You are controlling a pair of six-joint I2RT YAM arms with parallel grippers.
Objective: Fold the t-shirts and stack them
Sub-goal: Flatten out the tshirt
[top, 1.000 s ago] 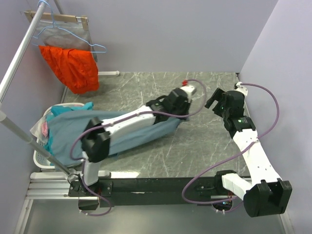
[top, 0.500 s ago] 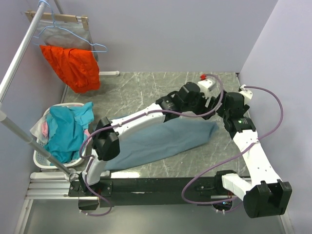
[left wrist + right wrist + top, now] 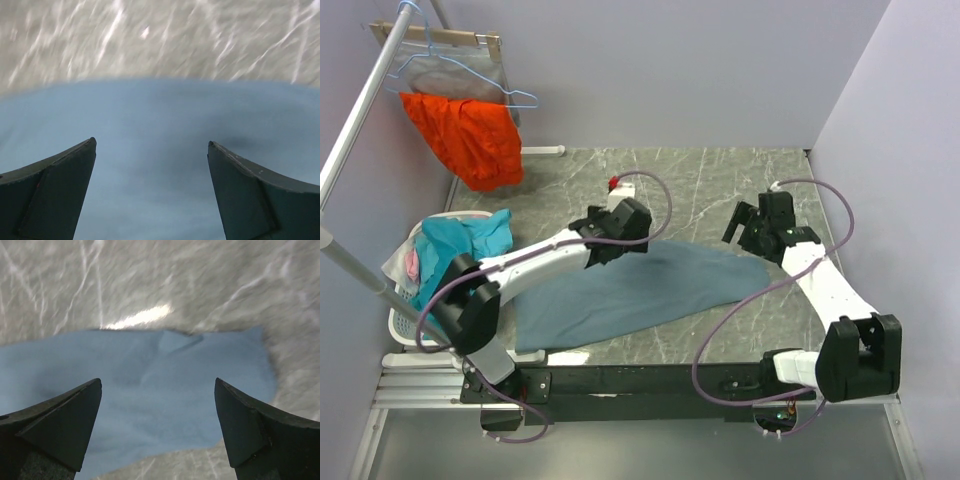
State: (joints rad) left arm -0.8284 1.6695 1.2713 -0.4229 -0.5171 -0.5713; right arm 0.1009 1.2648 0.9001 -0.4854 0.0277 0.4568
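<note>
Fingers (image 3: 50,195) on the left arm stand apart and empty above the middle of the t-shirt (image 3: 650,285). The right fingers (image 3: 55,425), likewise apart, hover over its right end. It lies stretched along the counter (image 3: 720,190), seemingly spread for folding, though the sleeves are unclear.

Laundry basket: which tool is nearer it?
Left. The left tool hovers over the blue t-shirt, right of the basket; the right tool sits farther right, over the shirt's far end.
</note>
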